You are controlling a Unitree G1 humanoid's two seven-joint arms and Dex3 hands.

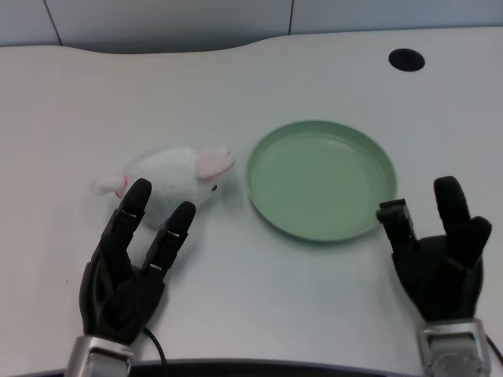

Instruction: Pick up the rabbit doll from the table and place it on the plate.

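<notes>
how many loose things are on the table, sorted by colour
white: 1, the rabbit doll
green: 1, the plate, with nothing on it
total: 2
The left hand sits near the doll with fingers apart, holding nothing.

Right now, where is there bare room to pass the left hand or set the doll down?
Bare table lies between the left hand and right hand, and beyond the rabbit doll. The green plate is empty. It is tight between the doll and the plate's rim.
</notes>
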